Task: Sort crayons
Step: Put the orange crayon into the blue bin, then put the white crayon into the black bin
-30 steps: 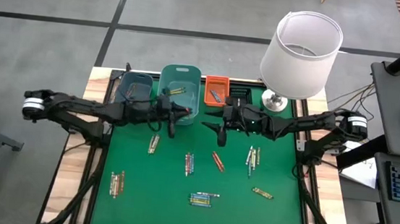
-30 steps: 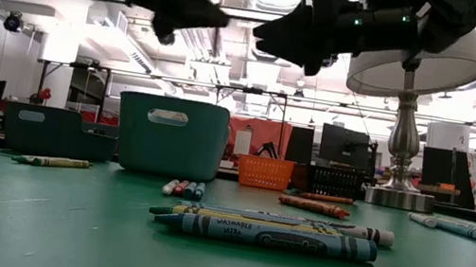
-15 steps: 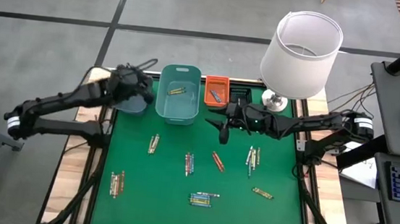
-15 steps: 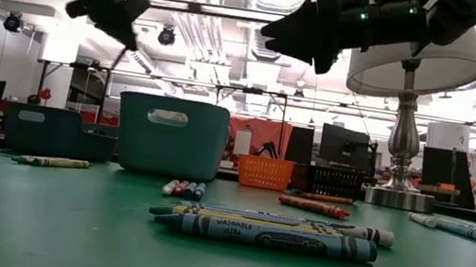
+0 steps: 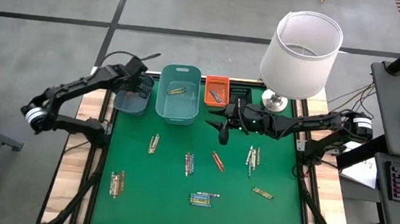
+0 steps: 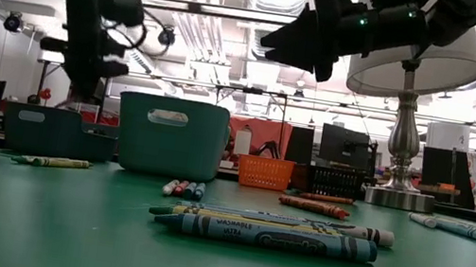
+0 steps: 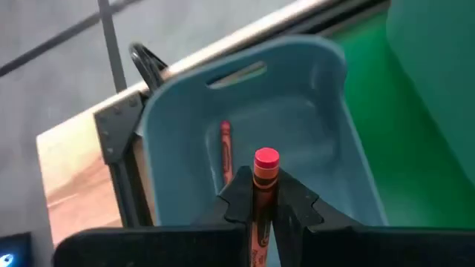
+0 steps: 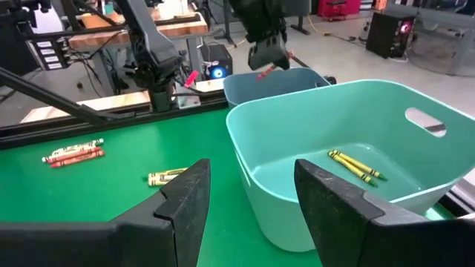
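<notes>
My left gripper (image 5: 139,86) hangs over the blue-grey bin (image 5: 131,97) at the table's far left, shut on a red crayon (image 7: 265,172). Another red crayon (image 7: 225,145) lies on that bin's floor. Yellow-green crayons (image 5: 177,90) lie in the teal bin (image 5: 179,96). My right gripper (image 5: 223,134) hovers open just right of the teal bin, above the mat, with nothing between its fingers. Several small groups of crayons (image 5: 189,163) lie flat on the green mat (image 5: 277,220). My left gripper pinches the red crayon's wrapped shaft (image 7: 264,182) between its two fingers. The crayon lies across the fingers, and its ends stick out to either side of them. The fingers slant down from above. The crayon is lifted clear, above the blue-grey bin's inside.
An orange bin (image 5: 216,90) and a black bin (image 5: 239,95) stand at the far edge, right of the teal bin. A lamp with a white shade (image 5: 301,48) stands at the far right. Bare mat shows near the front edge.
My left gripper has swung from the near side of the teal bin toward the table's far left corner, to above the blue-grey bin. It has tipped from near level to pointing steeply down, carrying the red crayon.
</notes>
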Robot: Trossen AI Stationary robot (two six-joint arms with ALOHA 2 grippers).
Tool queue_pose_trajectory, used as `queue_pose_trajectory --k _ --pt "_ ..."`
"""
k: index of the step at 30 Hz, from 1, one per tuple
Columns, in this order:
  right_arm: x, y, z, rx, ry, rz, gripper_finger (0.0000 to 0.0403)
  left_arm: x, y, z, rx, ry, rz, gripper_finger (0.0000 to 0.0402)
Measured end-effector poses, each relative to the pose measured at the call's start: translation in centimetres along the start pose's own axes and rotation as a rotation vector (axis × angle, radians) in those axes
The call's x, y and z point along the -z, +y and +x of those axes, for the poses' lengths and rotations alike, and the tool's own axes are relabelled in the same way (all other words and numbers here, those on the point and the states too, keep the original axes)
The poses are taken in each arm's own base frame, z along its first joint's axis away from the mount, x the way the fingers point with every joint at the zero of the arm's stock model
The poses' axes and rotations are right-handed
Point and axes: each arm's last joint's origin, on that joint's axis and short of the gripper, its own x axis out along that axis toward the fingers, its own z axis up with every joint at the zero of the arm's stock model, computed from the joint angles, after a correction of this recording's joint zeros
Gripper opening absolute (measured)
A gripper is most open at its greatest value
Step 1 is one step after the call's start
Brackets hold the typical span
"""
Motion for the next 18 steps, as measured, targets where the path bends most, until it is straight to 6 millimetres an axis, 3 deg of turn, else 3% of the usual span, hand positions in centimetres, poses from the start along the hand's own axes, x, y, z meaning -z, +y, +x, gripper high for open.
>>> queue_pose_trajectory --k 9,18 --pt "0.1 0.0 0.0 0.001 0.01 0.012 0.0192 -0.2 -0.7 2.1 -0.094 0.064 0.025 0.0058" --pt "0.2 0.0 0.0 0.003 0.02 0.073 0.0192 -0.1 -0.2 0.5 -0.077 0.001 0.003 0.007"
